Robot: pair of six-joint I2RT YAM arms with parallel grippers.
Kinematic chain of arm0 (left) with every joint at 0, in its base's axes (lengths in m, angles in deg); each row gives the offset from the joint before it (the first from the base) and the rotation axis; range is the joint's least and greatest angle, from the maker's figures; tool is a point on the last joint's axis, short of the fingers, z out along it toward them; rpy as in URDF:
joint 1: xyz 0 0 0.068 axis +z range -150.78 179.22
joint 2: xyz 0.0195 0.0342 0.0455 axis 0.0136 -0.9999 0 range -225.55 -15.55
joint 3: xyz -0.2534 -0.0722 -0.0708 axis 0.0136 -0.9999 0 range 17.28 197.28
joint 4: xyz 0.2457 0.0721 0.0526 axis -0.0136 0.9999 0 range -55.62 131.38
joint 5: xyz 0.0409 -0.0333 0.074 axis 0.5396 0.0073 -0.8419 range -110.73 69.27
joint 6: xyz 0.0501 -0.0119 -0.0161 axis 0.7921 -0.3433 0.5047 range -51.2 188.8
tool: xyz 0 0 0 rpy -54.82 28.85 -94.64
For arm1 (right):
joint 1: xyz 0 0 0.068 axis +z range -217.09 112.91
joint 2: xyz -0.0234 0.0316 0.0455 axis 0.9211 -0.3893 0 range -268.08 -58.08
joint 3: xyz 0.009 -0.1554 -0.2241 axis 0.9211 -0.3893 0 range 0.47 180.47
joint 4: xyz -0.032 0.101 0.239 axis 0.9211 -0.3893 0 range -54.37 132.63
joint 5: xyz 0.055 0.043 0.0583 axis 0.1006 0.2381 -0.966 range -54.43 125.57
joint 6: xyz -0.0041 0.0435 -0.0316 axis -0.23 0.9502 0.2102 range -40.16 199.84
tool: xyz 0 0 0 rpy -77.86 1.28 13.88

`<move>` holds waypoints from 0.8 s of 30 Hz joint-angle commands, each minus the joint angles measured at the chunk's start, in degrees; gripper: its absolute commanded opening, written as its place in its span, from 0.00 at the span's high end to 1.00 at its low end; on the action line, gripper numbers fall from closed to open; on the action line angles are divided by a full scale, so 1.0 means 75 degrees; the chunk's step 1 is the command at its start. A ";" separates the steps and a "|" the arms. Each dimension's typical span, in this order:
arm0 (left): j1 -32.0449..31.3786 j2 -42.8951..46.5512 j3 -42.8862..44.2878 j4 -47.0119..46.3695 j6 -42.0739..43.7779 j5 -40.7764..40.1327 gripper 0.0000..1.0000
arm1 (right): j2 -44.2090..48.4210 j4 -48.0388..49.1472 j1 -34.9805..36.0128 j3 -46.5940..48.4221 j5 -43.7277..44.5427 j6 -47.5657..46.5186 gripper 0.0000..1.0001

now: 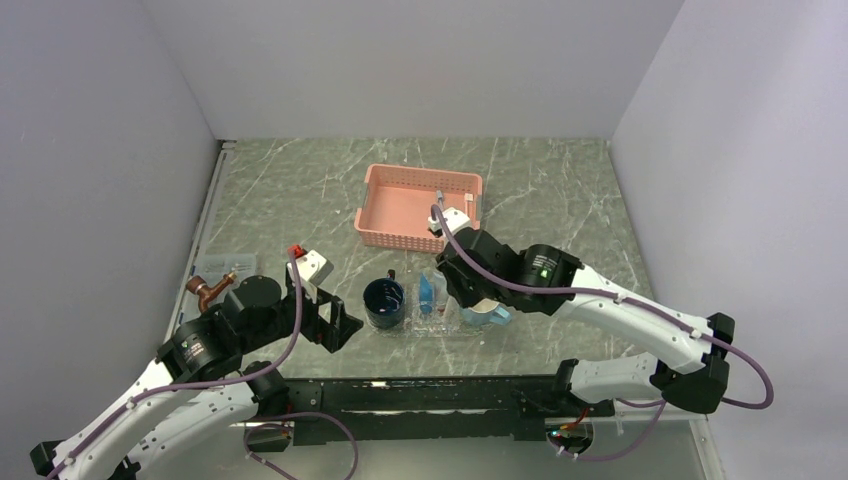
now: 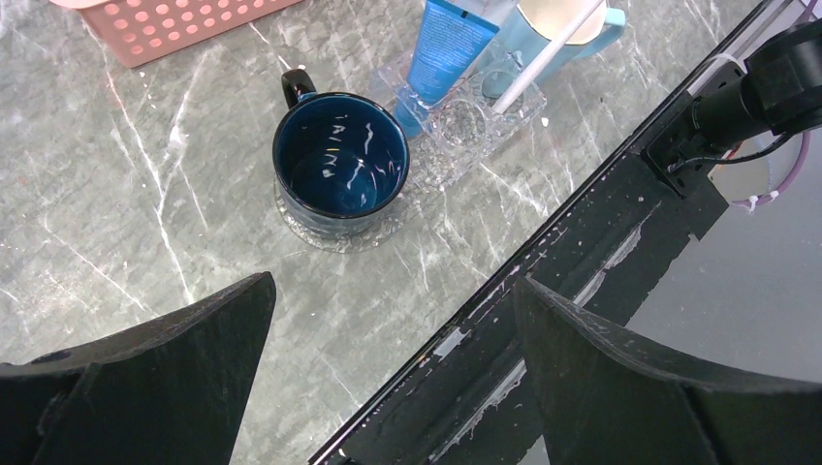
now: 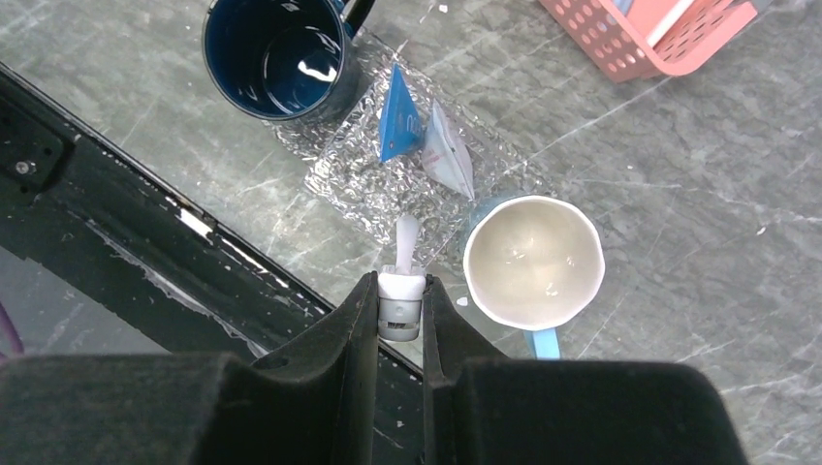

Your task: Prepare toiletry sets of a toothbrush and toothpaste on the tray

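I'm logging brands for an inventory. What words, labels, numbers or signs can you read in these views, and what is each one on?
No text is legible in any view.
Print on the blue toothpaste: too blurred to read.
Lettering on the right arm's motor label: too small to read.
Lettering on the left arm's motor label: too small to read.

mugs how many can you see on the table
2. A dark blue mug stands at the left end of the clear tray; a light blue mug with a pale inside stands at its right end. The arms may hide others.
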 commanded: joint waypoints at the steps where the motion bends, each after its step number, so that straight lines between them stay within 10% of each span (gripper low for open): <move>1: -0.0013 0.0038 -0.0032 -0.0260 -0.0044 0.0015 0.01 | 0.0185 0.0656 0.0061 -0.0314 0.0249 0.0220 1.00; 24: -0.0012 0.0084 -0.0045 -0.0253 -0.0053 -0.0017 0.01 | 0.0775 0.1998 0.0285 -0.1791 0.0692 0.0586 1.00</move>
